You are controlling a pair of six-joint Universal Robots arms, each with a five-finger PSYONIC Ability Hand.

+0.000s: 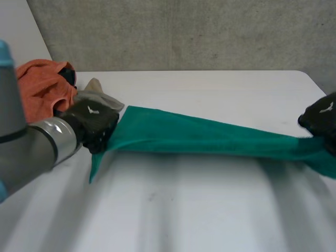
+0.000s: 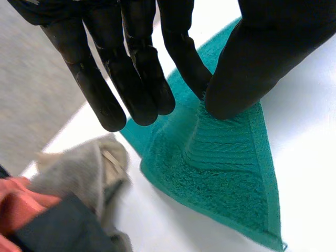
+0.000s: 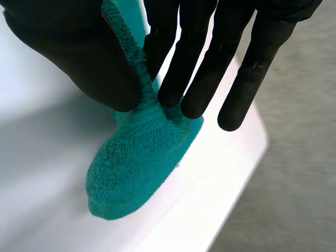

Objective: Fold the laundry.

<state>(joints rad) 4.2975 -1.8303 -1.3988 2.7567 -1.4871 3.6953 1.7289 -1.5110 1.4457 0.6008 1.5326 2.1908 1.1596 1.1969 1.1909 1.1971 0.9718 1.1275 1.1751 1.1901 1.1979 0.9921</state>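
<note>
White table (image 1: 210,215) is set before a grey concrete wall (image 1: 184,31). At its left side, the left hand (image 1: 92,123) is closed in a pinch: one end of a teal terry-cloth towel (image 1: 210,137) is nipped between the thumb and one finger, close to a corner, while the other fingers are held straight beside it. That corner is left trailing below the grip. The opposite end, bunched into a wad, is pinched between the thumb and fingertips of the right hand (image 1: 321,118), near the table's edge. Between the two grips the towel is drawn into a taut, narrow band across the table, seemingly so that it can be spread flat; no fold is judged to be made yet. Beyond the left hand, a crumpled orange cloth (image 1: 39,86) and a grey-beige cloth (image 1: 97,93) are heaped, presumably awaiting folding.
</note>
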